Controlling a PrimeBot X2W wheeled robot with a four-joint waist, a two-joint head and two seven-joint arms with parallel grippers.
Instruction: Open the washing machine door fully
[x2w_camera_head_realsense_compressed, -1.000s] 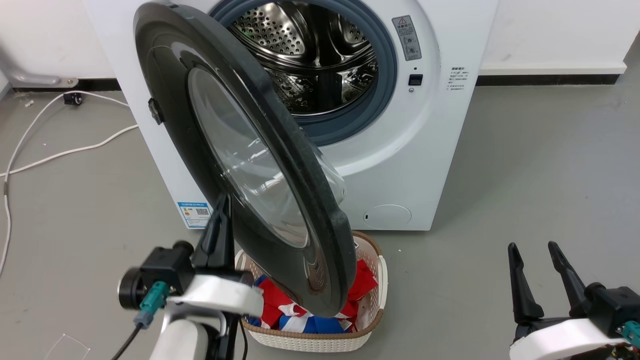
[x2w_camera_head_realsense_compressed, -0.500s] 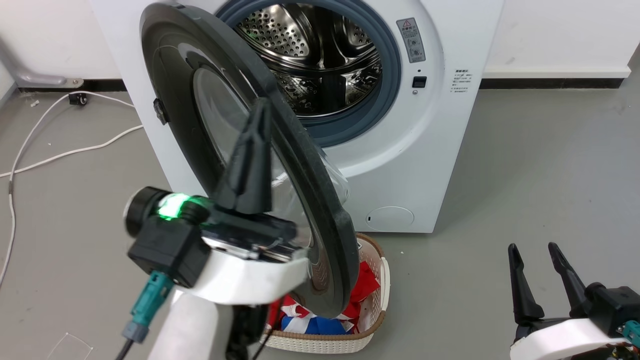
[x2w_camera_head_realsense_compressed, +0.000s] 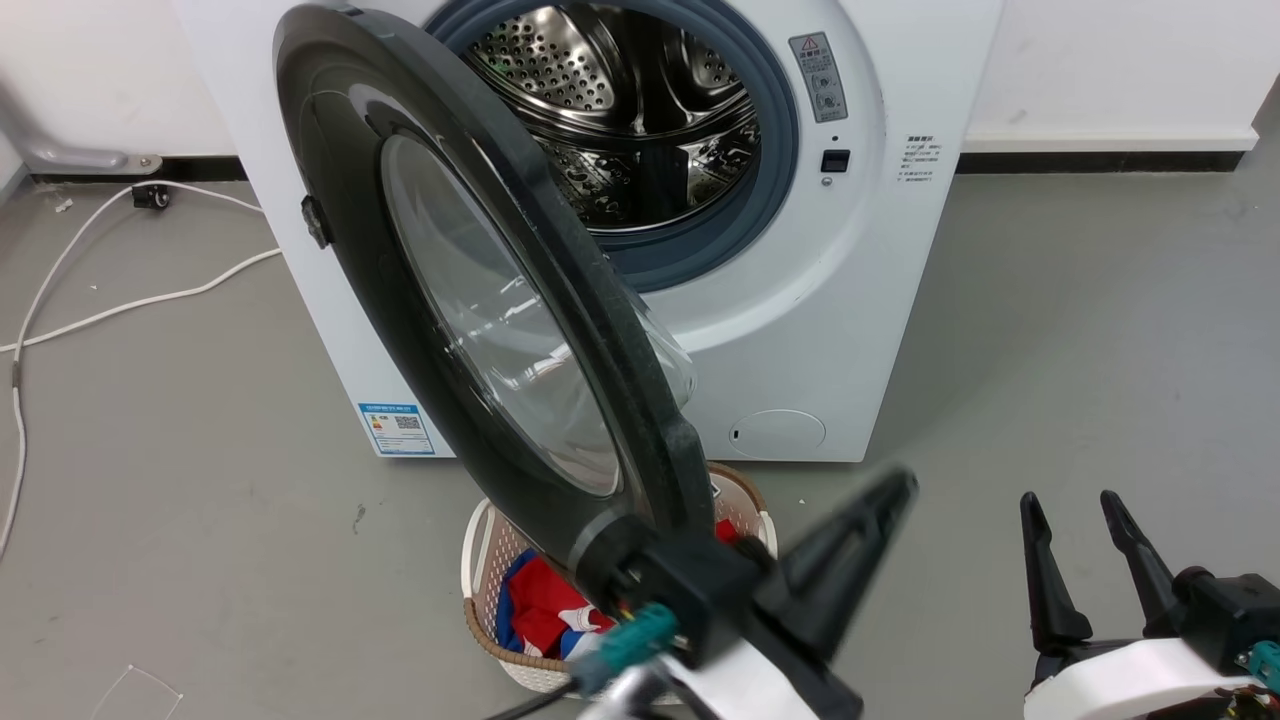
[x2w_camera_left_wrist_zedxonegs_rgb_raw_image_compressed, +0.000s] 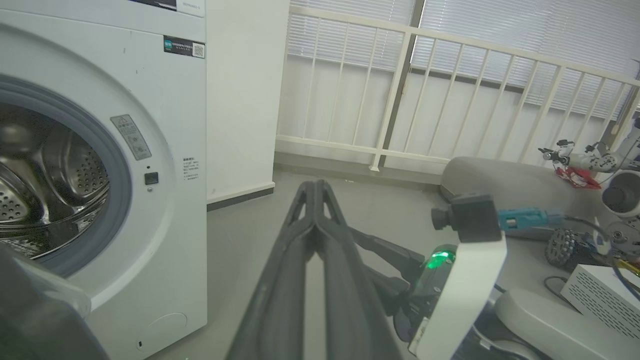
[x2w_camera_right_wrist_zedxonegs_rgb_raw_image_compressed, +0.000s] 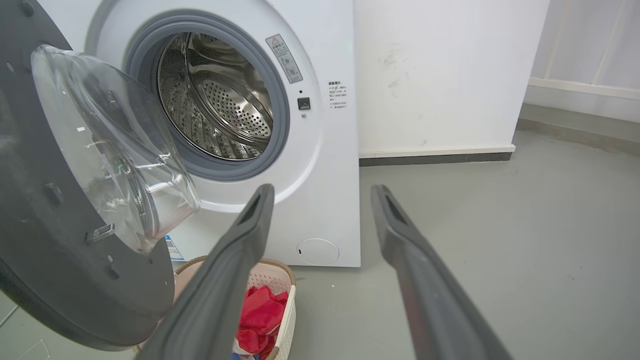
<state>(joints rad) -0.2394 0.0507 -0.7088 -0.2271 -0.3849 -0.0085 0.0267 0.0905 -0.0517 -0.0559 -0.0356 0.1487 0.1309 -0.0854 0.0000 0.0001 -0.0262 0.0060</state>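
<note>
Washing machine door (x2w_camera_head_realsense_compressed: 490, 310): hinged at the left edge of the washing machine (x2w_camera_head_realsense_compressed: 820, 330) front and swung partway out. It stands nearly edge-on in the head view, with the glass bowl bulging toward the drum and its lowest rim above the laundry basket (x2w_camera_head_realsense_compressed: 478, 560).
Washing machine: white front-loader on the grey floor (x2w_camera_head_realsense_compressed: 1050, 330), at the floor's far edge against the wall; the steel drum is exposed.
Left jaws: pressed together along their length in the left wrist view, fingers (x2w_camera_left_wrist_zedxonegs_rgb_raw_image_compressed: 292, 270) holding nothing. In the head view they are blurred, just right of the door's lowest rim, and point up and right, away from the door. Whether the wrist touches the rim cannot be told.
Right jaws: spread wide and empty, fingers (x2w_camera_head_realsense_compressed: 1045, 580) upright over bare floor, well to the right of the door and apart from it.
Laundry basket: cream, on the floor before the machine, holding red and blue cloth.
Cable (x2w_camera_head_realsense_compressed: 130, 305): white, trailing over the floor left of the machine.
</note>
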